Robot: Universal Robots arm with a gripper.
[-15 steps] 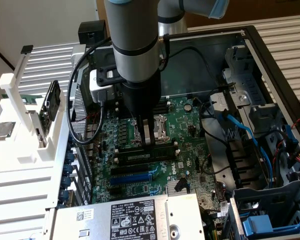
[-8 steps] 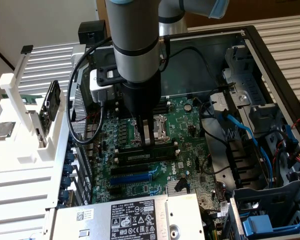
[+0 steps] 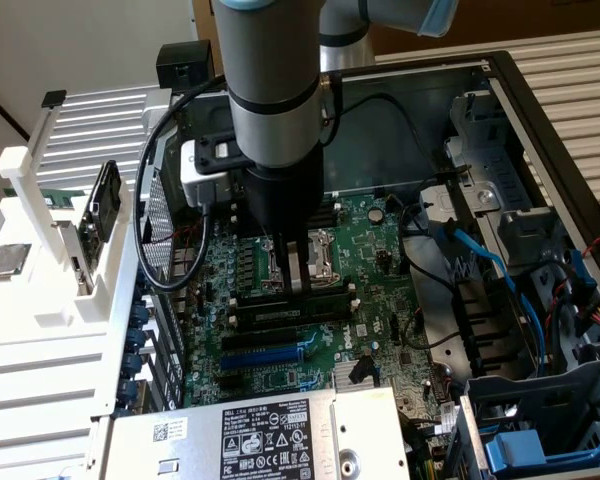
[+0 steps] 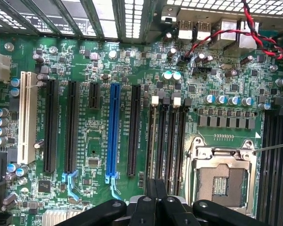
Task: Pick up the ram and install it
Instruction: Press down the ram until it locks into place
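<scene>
Two fingers point(image 4: 151, 201) of mine are pressed fully shut, with nothing I can see between them, low over the black memory slots point(image 4: 167, 141) beside the CPU socket point(image 4: 221, 176). Where the ram is, I cannot tell.

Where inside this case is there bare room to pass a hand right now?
Bare metal floor behind the motherboard, bordered by the case's back wall and the drive cage. Crowded: blue cables on the exterior view's right, and the slots under the shut pincer.
</scene>
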